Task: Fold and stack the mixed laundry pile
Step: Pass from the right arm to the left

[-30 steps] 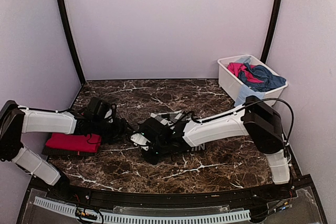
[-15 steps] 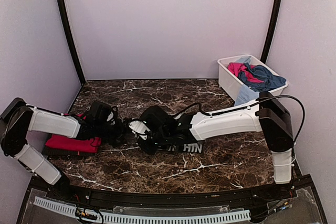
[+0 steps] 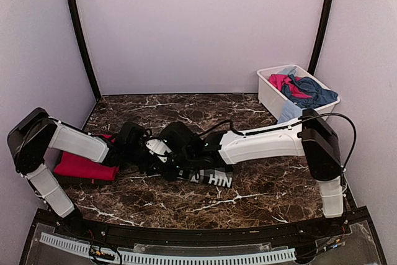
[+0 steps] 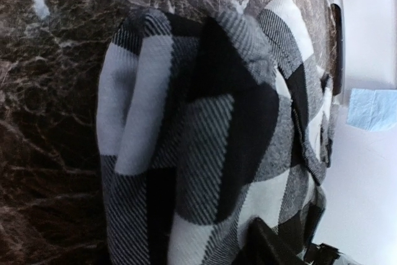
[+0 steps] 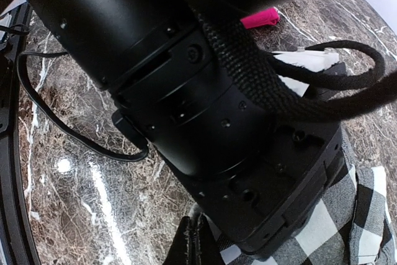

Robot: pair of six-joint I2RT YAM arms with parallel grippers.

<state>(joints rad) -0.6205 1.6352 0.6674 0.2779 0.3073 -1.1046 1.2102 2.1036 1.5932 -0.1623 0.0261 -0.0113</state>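
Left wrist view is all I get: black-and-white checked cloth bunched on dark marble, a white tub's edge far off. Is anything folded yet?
Observer: Yes. The top view shows a red garment folded flat at the left side of the table.
Operator: What is in the tub?
Observer: The white tub at the far right corner holds a pink piece and a blue piece, both crumpled.
Operator: Any print on the checked cloth?
Observer: From above, the checked garment shows white lettering along its near edge.
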